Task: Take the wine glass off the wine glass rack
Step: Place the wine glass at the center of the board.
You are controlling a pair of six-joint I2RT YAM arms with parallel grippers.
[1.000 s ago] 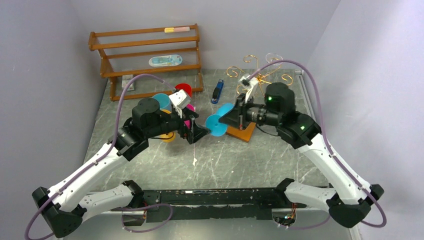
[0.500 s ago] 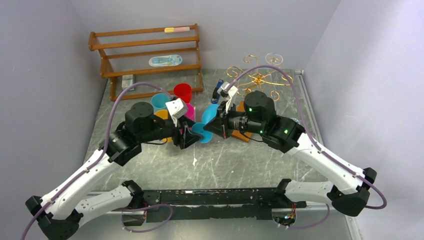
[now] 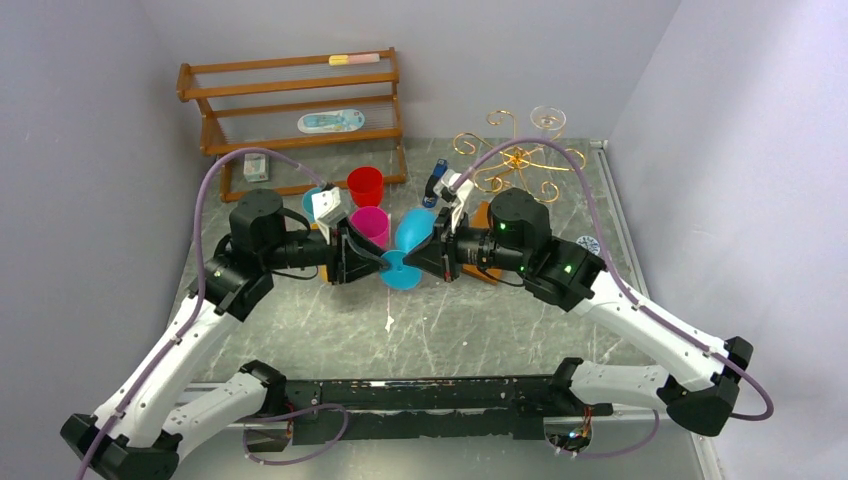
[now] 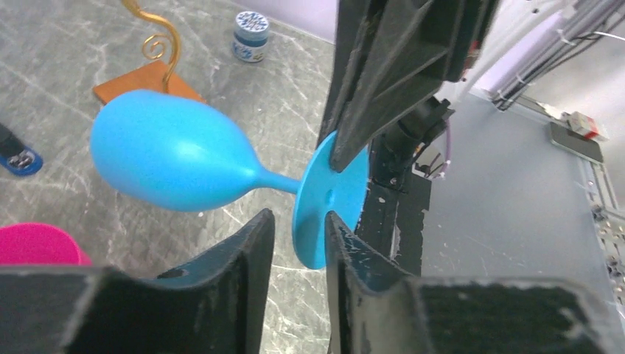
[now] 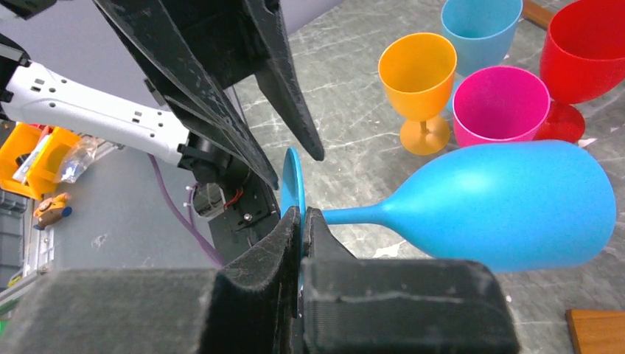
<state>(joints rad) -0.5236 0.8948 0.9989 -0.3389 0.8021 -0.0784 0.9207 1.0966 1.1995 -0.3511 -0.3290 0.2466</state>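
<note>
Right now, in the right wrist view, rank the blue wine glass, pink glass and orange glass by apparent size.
1. blue wine glass, though it is nearest the camera.
2. pink glass and orange glass: about alike; pink is partly hidden, so unranked.

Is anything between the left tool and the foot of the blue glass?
Nothing visible is. The open left tool faces the round foot of the blue plastic wine glass, with the foot's rim right at its gap. The only thing close by is the right tool, which is shut on the opposite edge of the same foot.
</note>
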